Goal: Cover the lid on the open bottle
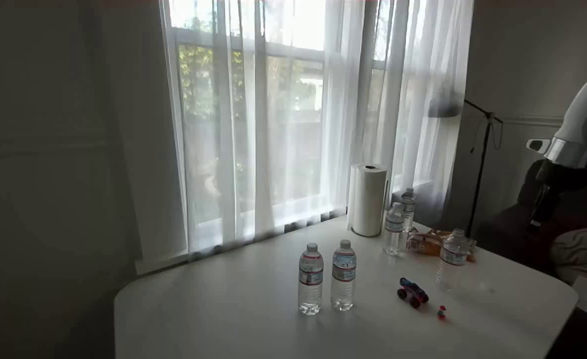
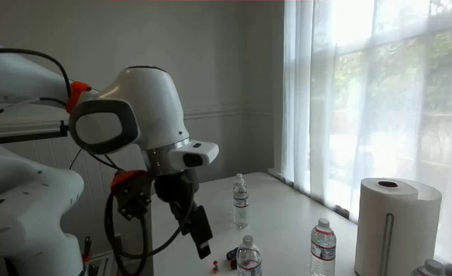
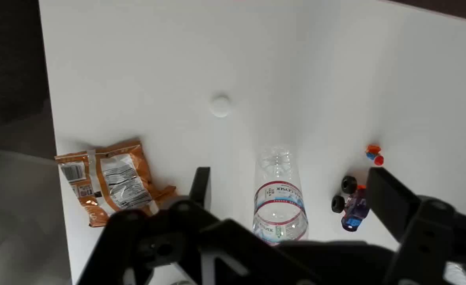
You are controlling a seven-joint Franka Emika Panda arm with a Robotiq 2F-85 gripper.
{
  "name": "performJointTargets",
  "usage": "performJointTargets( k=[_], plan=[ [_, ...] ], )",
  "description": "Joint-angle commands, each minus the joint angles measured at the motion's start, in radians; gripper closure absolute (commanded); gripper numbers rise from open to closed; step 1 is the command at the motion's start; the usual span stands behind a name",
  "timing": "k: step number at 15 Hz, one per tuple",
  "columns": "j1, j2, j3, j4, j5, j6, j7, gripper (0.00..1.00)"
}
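A small white lid (image 3: 220, 106) lies on the white table in the wrist view. It shows only as a faint pale spot (image 1: 486, 287) in an exterior view. A clear labelled bottle (image 3: 279, 198) stands upright below my open gripper (image 3: 290, 180), seen between the two spread fingers. Its mouth is hidden behind the gripper body in the wrist view. The same bottle stands by the toy car in both exterior views (image 1: 453, 257) (image 2: 249, 258); whether its neck is bare is hard to tell. My gripper (image 2: 204, 245) is above the table, apart from the bottle and holding nothing.
A toy car (image 3: 353, 208) and a small red figure (image 3: 374, 154) lie beside the bottle. An orange snack bag (image 3: 116, 178) lies near the table edge. Other bottles (image 1: 311, 279) (image 1: 343, 274) (image 1: 394, 229) and a paper towel roll (image 1: 368, 199) stand on the table (image 1: 214, 309).
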Motion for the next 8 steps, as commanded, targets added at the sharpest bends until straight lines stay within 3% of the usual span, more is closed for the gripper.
performJointTargets(
  k=[1, 5, 8],
  plan=[
    [-0.006, 0.004, 0.008, -0.005, 0.007, -0.003, -0.005, 0.0],
    [-0.006, 0.011, 0.008, -0.012, 0.008, -0.003, -0.005, 0.0],
    [-0.045, 0.092, 0.005, -0.002, 0.005, 0.059, 0.092, 0.0]
  ],
)
